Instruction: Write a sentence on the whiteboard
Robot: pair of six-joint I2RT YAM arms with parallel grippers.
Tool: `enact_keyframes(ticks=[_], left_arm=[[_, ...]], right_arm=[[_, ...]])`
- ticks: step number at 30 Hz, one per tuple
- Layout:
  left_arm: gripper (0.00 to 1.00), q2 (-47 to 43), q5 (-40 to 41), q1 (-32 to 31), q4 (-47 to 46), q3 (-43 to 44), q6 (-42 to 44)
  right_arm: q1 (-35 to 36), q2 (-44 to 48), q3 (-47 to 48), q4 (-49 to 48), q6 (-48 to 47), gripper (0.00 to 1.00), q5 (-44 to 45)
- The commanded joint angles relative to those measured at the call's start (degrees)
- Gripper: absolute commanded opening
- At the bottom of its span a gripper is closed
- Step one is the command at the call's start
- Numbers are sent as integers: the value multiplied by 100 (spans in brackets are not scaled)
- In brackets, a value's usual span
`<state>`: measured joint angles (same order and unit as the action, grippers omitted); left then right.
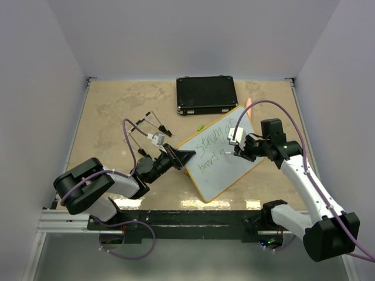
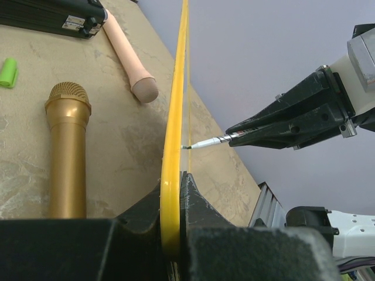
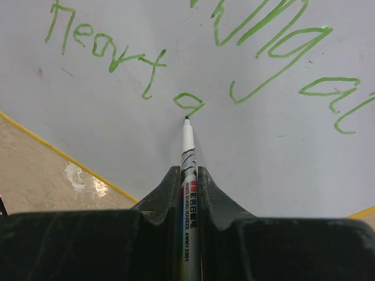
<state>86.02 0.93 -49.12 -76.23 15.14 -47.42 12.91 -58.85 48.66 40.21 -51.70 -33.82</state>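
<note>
Whiteboard (image 1: 237, 167) sentence (image 1: 215, 146) cut off in right-wrist view, barely legible.

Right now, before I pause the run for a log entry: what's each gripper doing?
Left gripper: closed on the whiteboard, at its yellow edge.
Right gripper: closed on the marker, tip at the whiteboard.

From overhead one camera looked down on my worktop (image 1: 117, 105); both wrist cameras sat close, sharing the whiteboard (image 1: 234, 170) with it.
</note>
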Motion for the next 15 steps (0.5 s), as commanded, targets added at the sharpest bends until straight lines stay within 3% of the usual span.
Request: enact_keyframes(ticks=[1, 15], left_arm=[[0, 126, -181, -10, 11, -11, 655], [0, 99, -181, -18, 64, 16, 672]], right_arm=[[1, 93, -85, 40, -33, 0, 209], [10, 181, 337, -355, 310, 0, -89]])
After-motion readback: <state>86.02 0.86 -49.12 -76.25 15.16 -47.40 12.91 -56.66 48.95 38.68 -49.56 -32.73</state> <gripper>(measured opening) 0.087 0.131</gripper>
